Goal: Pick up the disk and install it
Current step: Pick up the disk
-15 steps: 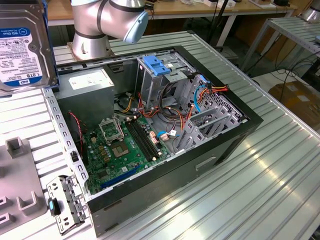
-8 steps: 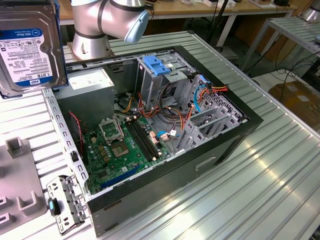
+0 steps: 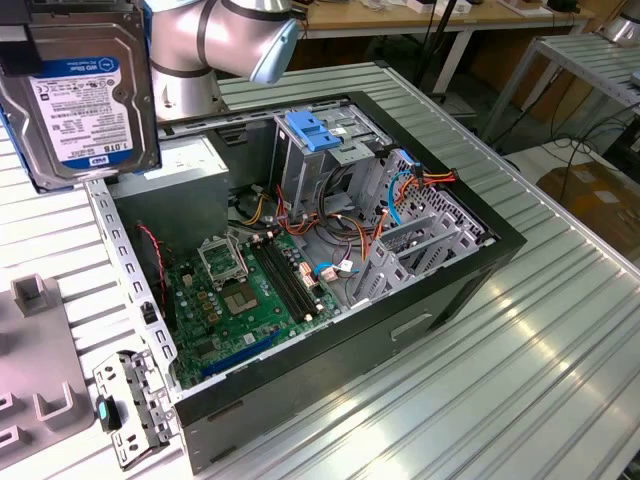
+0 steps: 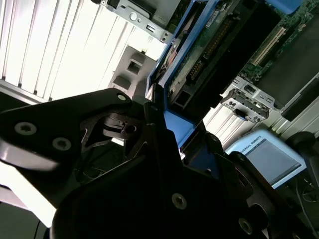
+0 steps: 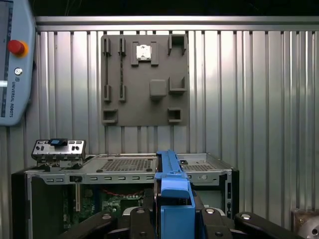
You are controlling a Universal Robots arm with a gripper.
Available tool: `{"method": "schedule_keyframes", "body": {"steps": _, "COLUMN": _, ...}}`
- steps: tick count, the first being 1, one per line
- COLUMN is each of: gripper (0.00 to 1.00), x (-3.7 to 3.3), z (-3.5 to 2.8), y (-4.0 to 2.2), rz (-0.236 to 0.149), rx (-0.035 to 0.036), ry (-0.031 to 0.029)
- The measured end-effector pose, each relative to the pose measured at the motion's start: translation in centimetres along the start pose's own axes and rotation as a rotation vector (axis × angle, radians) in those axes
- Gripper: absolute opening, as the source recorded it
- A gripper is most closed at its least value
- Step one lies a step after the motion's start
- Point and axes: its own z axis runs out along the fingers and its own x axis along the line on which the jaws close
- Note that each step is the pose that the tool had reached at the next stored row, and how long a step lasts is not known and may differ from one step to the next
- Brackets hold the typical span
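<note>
gripper [image 5: 173, 220] clamped on the framed edge of the silver metal disk [image 3: 80, 95] in its blue plastic carrier, raised above the open black computer case [image 3: 480, 250]. risk: a narrow grip lets it tilt and snag the orange cables [image 3: 373, 232].

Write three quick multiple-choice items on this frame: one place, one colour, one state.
1. The computer case is: A closed; B open, motherboard exposed; C upright with its panel on.
2. The bracket atop the drive cage is: A blue; B red; C green.
3. The disk is: A seated in the drive cage; B flat on the motherboard; C raised outside the case, in the gripper.
Answers: 1 B, the exterior view looks straight onto the board. 2 A, blue plastic on grey metal. 3 C, it hangs at the exterior view's upper left, and in the first wrist view the fingers flank its blue carrier.
</note>
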Motion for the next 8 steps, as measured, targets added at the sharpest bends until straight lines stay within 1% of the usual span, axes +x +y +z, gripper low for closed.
{"method": "schedule_keyframes", "body": {"steps": 3, "gripper": 0.37, "x": 0.11, "z": 0.0, "y": -0.7, "rz": 0.0, "rx": 0.0, "ry": 0.0}}
{"method": "schedule_keyframes", "body": {"steps": 5, "gripper": 0.37, "x": 0.17, "z": 0.0, "y": -1.44, "rz": 0.0, "rx": 0.0, "ry": 0.0001}}
{"method": "schedule_keyframes", "body": {"steps": 8, "gripper": 0.37, "x": 0.22, "z": 0.0, "y": -2.1, "rz": 0.0, "rx": -0.0001, "ry": 0.0001}}
